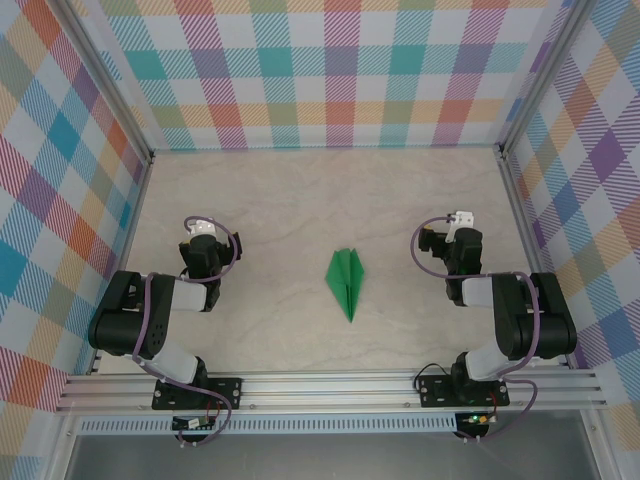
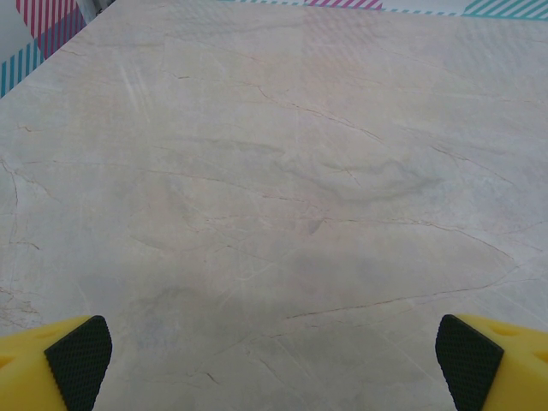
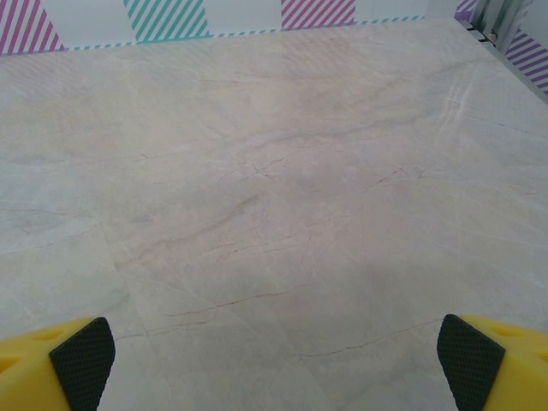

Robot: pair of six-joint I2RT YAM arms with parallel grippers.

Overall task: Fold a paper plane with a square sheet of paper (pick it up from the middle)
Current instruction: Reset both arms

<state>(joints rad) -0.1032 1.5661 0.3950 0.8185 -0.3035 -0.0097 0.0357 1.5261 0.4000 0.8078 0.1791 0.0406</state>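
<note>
A green paper plane (image 1: 347, 280) lies flat on the marble table (image 1: 300, 200), midway between the two arms, a narrow dart with its point toward the near edge and a centre crease. My left gripper (image 1: 203, 228) sits well to its left, pointing forward toward the far edge. My right gripper (image 1: 461, 220) sits well to its right, pointing forward likewise. In the left wrist view the yellow fingers (image 2: 60, 360) with black pads stand wide apart over bare table, and my left gripper (image 2: 274, 364) is open. In the right wrist view my right gripper (image 3: 274, 360) is open too, nothing between its fingers (image 3: 492, 360).
Plaid walls (image 1: 340, 70) enclose the table on three sides, with aluminium posts at the back corners. An aluminium rail (image 1: 330, 385) carrying both arm bases runs along the near edge.
</note>
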